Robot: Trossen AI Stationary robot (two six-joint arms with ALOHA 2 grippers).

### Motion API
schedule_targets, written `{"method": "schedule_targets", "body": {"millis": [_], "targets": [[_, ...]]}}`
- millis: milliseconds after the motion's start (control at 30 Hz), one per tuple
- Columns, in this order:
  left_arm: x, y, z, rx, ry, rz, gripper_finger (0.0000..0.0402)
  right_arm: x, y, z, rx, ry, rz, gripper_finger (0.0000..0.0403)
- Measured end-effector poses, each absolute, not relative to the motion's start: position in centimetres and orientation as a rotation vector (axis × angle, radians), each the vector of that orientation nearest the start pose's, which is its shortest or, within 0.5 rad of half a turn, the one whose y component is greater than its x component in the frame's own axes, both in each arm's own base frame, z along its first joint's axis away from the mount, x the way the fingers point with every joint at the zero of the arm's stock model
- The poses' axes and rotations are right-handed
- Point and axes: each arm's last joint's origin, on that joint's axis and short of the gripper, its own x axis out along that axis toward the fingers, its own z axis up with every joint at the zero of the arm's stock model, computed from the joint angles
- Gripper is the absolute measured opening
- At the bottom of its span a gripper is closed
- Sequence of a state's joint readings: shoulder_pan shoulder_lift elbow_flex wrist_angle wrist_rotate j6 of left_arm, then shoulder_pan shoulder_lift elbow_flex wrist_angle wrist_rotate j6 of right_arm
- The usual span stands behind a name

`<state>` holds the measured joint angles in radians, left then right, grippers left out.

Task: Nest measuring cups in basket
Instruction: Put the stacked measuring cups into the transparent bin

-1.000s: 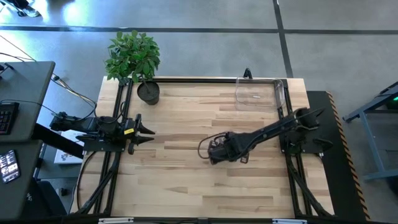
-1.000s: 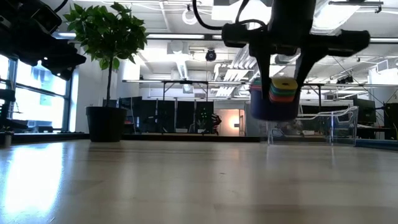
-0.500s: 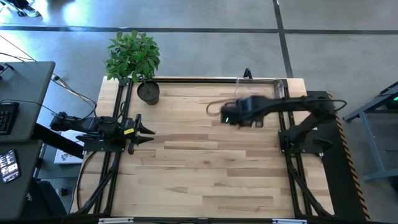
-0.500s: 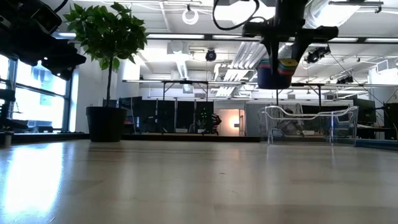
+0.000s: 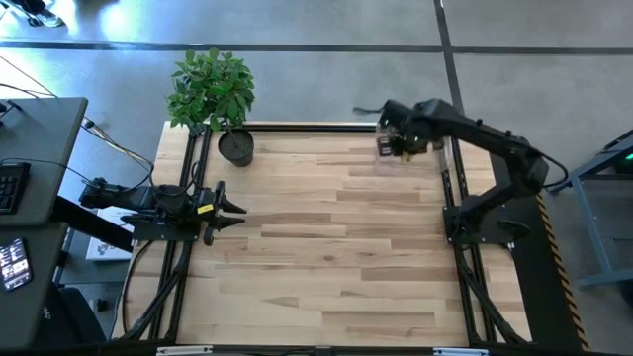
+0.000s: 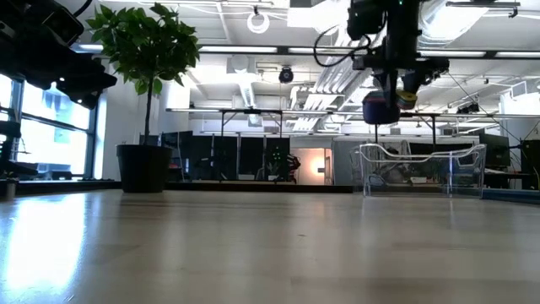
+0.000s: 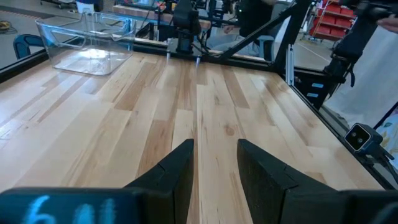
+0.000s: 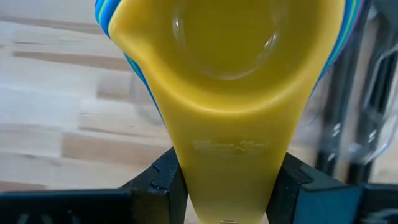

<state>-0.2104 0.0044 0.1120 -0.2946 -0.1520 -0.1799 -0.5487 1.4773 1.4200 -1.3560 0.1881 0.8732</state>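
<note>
Fingers of my right hand (image 8: 227,186) stay clamped on the flat handles of the nested stack of small plastic measuring cups (image 8: 227,74), yellow on top with blue edges beneath. Since a second ago I have lifted that stack from mid-desk and swung it across to hang over the clear rectangular plastic basket (image 5: 410,148) at the wooden desk (image 5: 316,257)'s far right corner, so I judge only lowering and release remain. My left hand (image 5: 232,210) waits at the left edge, jaws narrowly parted on nothing.

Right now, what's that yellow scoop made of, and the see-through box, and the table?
The yellow cup looks like smooth, slightly glossy plastic: even colour, soft sheen, raised lettering moulded into its handle. The see-through basket seems to be clear hard plastic, since the table shows through its thin walls, though glass can't be ruled out. The table looks like pale wooden planks with visible grain and joints.
</note>
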Motion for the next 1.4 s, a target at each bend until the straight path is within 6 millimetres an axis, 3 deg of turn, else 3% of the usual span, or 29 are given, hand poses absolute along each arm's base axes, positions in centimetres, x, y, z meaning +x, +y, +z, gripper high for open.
{"method": "schedule_targets", "body": {"millis": [200,367,533,733,1400], "targets": [[8.7,-1.4,17.3,-0.146,0.188,-0.041,0.0113,19.0,-17.6,31.1,0.916,1.164,-1.095,0.0134],[8.7,-1.4,17.3,-0.146,0.189,-0.041,0.0113,17.5,-19.5,28.5,0.924,1.189,-0.991,0.0134],[8.7,-1.4,17.3,-0.146,0.189,-0.041,0.0113,16.1,-20.5,25.3,0.953,1.185,-0.917,0.0134],[8.7,-1.4,17.3,-0.146,0.188,-0.041,0.0113,14.8,-21.2,23.6,0.912,1.222,-0.857,0.0134],[8.7,-1.4,17.3,-0.146,0.188,-0.041,0.0113,15.2,-23.4,19.2,0.857,1.419,-0.744,0.0134]]}}
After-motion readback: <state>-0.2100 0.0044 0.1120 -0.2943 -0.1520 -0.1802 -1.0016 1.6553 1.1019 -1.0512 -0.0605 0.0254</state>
